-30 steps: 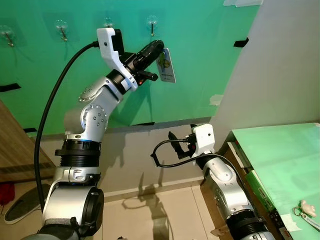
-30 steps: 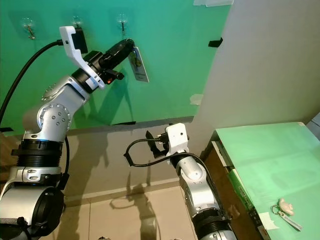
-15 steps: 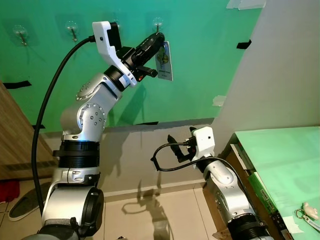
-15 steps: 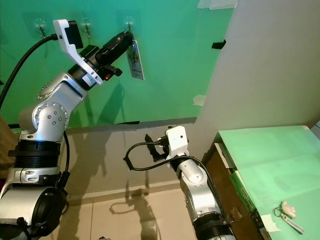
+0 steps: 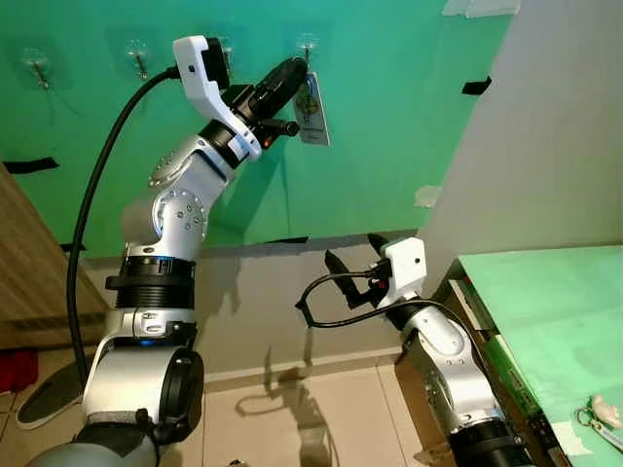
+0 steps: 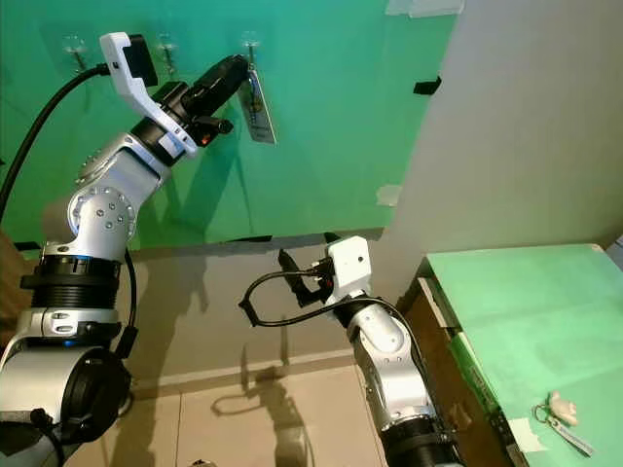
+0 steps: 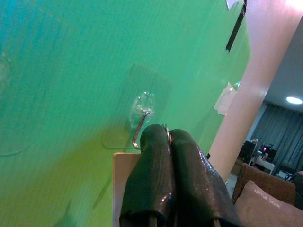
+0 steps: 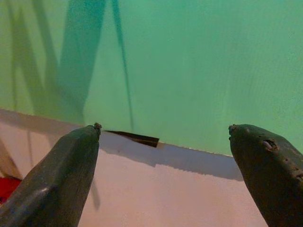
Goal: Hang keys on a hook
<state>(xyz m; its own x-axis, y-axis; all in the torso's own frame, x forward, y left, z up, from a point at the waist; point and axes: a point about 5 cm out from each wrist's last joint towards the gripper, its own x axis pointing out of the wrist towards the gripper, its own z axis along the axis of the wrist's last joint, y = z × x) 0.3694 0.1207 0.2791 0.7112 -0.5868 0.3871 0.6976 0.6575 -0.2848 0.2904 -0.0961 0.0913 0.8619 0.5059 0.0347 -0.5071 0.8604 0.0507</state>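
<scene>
Green wall [image 5: 389,126] hooks [image 5: 139,60] flank left hand [image 5: 295,70] gripping keys [image 5: 311,107].

We cannot make out the keys [image 5: 310,107] behind their white tag; the left gripper [image 7: 169,138] covers the ring. The small object [image 5: 601,409] on the worktop [image 5: 545,302] is cut off.

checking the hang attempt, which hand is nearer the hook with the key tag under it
Left. The left hand is raised against the green wall, its tips right at the hook, pinching the key tag. The right hand hangs open far below, near the wall's grey base.
</scene>
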